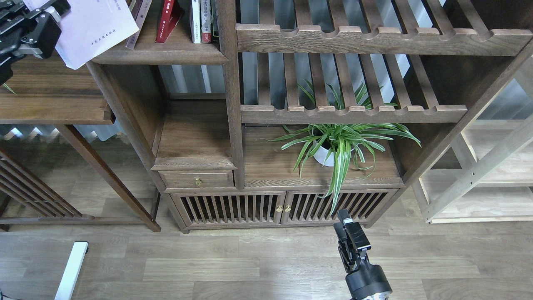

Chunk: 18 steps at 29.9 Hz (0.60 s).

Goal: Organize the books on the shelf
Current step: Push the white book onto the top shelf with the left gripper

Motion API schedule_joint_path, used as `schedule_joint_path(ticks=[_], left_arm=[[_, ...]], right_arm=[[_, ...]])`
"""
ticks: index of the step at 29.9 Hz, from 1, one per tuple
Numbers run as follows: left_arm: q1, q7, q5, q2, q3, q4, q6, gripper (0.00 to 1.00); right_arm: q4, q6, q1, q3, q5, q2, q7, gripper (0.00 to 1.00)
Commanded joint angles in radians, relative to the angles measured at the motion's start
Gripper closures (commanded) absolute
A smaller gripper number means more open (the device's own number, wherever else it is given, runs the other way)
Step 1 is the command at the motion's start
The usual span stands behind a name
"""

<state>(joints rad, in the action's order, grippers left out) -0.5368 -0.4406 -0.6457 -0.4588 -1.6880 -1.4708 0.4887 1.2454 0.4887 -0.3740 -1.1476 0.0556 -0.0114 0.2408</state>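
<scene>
Black and low over the floor planks, the right end effector [349,227] points up toward the cabinet doors [283,207] and spider plant [339,141], its fingers seen end-on so I cannot tell how far apart they stand, and it touches nothing. Farther up at the left, the left end effector [31,29] grips the lavender book [93,27], which tilts with its long axis running from upper left to lower right and overhangs the shelf [162,54], where the maroon book [168,21] leans.

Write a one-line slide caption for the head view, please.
Left gripper lifts a pale lavender-white book toward the shelf; right gripper hangs low.
</scene>
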Motion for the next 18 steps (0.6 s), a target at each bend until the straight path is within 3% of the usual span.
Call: schedule_joint_path(ticks=[1, 18], left_arm=[[-0.002, -0.009, 0.000, -0.003, -0.001, 0.000, 0.000, 0.99], [0.009, -0.010, 0.043, -0.043, -0.041, 0.006, 0.000, 0.99]], right_arm=[[0.002, 0.000, -0.005, 0.000, 0.001, -0.001, 0.000, 0.33], [0.013, 0.000, -0.011, -0.001, 0.000, -0.001, 0.000, 0.33]])
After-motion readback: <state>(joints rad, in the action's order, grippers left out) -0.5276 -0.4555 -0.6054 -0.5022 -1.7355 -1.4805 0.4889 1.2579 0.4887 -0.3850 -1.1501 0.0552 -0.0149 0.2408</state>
